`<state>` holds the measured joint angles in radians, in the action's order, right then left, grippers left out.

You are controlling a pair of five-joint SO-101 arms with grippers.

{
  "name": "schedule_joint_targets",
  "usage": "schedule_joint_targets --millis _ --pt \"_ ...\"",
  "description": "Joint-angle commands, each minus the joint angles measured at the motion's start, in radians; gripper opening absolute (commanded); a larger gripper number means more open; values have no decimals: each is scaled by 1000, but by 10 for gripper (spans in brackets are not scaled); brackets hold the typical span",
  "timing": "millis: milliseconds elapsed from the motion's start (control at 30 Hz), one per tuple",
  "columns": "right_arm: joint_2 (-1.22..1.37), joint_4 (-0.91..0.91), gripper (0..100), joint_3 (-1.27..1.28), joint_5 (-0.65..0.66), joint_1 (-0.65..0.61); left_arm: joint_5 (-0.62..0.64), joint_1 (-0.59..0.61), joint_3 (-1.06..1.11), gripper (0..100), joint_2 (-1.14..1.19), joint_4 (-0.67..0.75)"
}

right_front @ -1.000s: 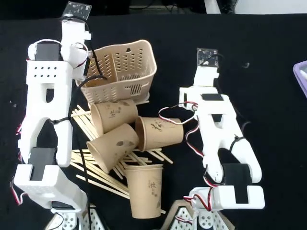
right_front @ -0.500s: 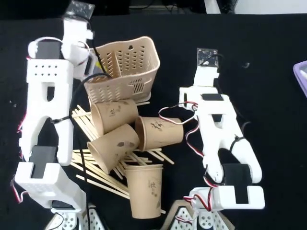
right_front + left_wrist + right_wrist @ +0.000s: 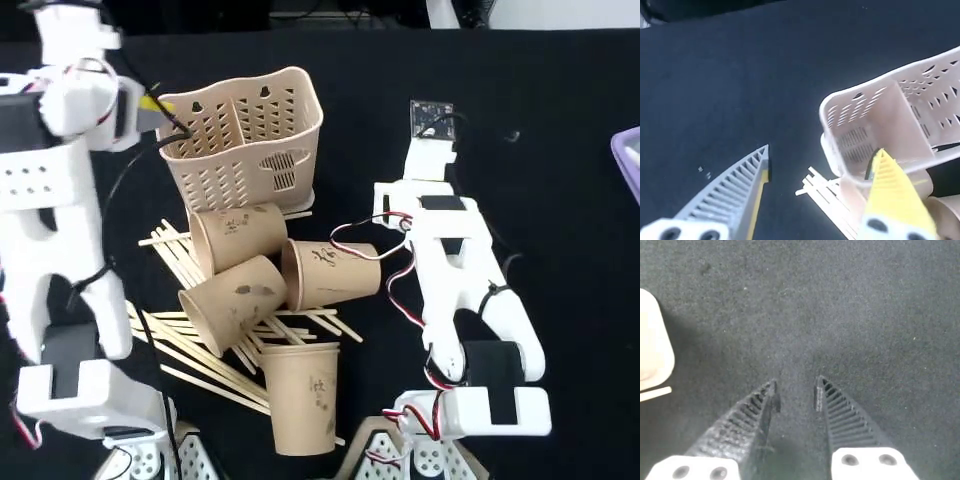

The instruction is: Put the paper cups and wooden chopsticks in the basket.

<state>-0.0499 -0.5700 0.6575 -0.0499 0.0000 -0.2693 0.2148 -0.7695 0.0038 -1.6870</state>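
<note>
Probably a robotics lab: two small robot arms (image 3: 455, 250) on a black-clothed table (image 3: 560, 80).

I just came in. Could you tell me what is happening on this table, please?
Nothing is packed yet. The left gripper hangs open at the rim of the basket, holding nothing. The basket stands upright and looks empty. Four paper cups and the wooden chopsticks are heaped next to it on the table. The right gripper is open, away from the pile.
</note>
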Motion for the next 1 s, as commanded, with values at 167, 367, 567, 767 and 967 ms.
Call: schedule_joint_targets --millis 167,367,567,767,967 --pt "-16 -37 128 -10 -15 -26 -12 193 42 321 -98 -74" --pt "-147 -173 128 -4 -15 -114 -20 326 433 321 -319 -64" --pt "-280 -199 129 85 -15 -212 -12 360 1106 321 -473 396" --pt "-387 -206 131 159 -11 -367 150 355 1590 321 -526 891" --pt "-489 -333 132 133 -17 -425 381 354 1799 321 -525 1146"
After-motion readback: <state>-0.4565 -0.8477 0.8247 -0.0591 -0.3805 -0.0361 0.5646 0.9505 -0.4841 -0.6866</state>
